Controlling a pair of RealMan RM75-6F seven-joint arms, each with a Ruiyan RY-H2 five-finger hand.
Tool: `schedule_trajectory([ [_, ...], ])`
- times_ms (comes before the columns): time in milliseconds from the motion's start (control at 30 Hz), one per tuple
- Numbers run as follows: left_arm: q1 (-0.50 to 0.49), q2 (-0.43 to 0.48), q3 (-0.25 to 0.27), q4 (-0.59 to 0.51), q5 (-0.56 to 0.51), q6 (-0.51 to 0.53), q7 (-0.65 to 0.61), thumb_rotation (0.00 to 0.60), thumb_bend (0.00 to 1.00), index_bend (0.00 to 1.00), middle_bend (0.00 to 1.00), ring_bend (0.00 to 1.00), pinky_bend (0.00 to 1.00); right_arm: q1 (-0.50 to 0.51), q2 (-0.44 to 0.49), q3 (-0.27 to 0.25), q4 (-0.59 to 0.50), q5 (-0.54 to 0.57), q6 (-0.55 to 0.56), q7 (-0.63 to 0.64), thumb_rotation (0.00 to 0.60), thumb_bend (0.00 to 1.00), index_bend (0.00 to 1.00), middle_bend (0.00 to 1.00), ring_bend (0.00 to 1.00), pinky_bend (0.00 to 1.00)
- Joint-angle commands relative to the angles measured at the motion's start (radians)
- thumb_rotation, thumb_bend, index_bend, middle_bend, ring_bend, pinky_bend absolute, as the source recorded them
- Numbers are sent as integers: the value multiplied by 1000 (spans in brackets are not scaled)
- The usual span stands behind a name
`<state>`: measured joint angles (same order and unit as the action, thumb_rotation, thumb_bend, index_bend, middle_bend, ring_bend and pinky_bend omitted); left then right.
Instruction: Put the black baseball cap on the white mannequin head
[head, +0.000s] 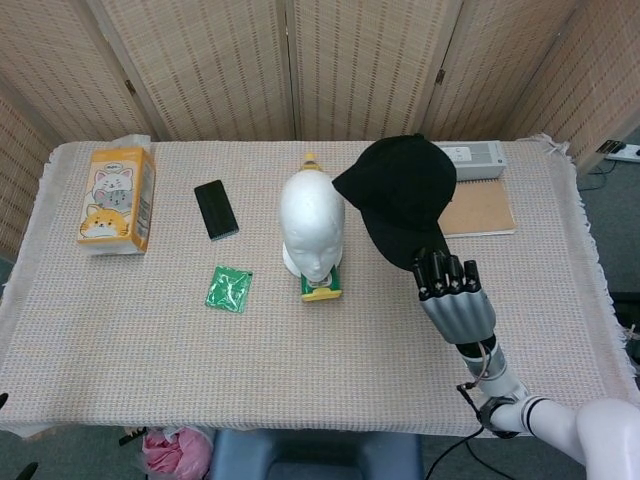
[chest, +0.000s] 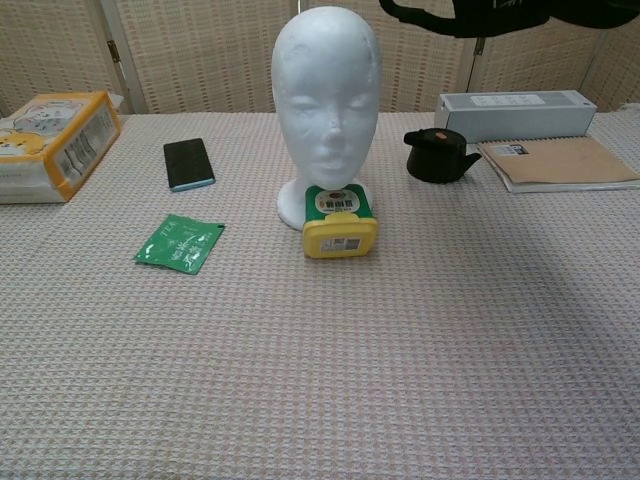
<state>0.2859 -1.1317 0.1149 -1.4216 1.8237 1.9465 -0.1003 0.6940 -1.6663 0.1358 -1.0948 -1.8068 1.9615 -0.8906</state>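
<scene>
The white mannequin head stands upright at the table's middle, bare, facing the front edge. My right hand holds the black baseball cap by its brim, lifted high above the table just right of the head. In the chest view only the cap's lower edge shows at the top, level with the crown of the head and to its right. My left hand shows only its fingertips, at the bottom-left corner of the head view.
A yellow-green container lies against the head's base. A black teapot-like item, a notebook and a grey box sit at right. A phone, green packet and tissue pack lie at left.
</scene>
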Motion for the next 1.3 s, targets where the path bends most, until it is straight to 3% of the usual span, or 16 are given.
schedule_trajectory([
  [33,-2,5,3,1,2,-2,-10,600,64,79,0,7,133,96,73,42,-248,-98,-175,-248,600,595,846,733,823,1000],
  [267,3,21,9,16,9,22,-62,600,65,83,0,7,133,142,12,113,-306,-113,-311,-415,600,595,846,732,823,1000],
  [633,3,28,15,23,11,25,-87,600,65,84,0,7,133,159,-47,174,-262,-99,-411,-530,600,598,846,732,824,1000],
  [967,8,37,17,39,10,44,-129,600,65,84,0,7,133,163,-146,176,-96,-60,-456,-529,600,598,846,732,824,1000],
  [1300,4,36,24,36,26,36,-110,600,64,84,0,7,133,199,-259,166,102,-32,-474,-450,600,596,846,732,826,1000],
])
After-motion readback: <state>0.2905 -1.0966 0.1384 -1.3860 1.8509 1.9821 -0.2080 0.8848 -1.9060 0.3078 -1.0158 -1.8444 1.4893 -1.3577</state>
